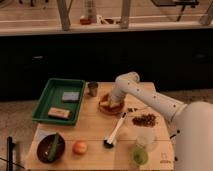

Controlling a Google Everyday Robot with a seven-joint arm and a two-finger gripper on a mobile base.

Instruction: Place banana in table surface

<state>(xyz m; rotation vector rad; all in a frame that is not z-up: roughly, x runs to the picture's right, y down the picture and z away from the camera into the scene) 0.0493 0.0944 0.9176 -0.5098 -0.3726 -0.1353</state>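
The pale-yellow banana [107,98] lies in the orange-red bowl [110,108] near the middle of the light wooden table surface [95,127]. Only part of the banana shows. My gripper [115,99] is down at the bowl, right over the banana's right side, with the white arm [150,100] reaching in from the right. I cannot make out whether the gripper touches the banana.
A green tray [49,100] at the left holds a blue sponge [71,96] and a tan block [59,113]. A metal cup [92,88] stands beside the bowl. In front are a dark bowl with a green vegetable [51,147], an orange fruit [79,147], a brush [114,134], brown nuts [145,119] and a green cup [141,154].
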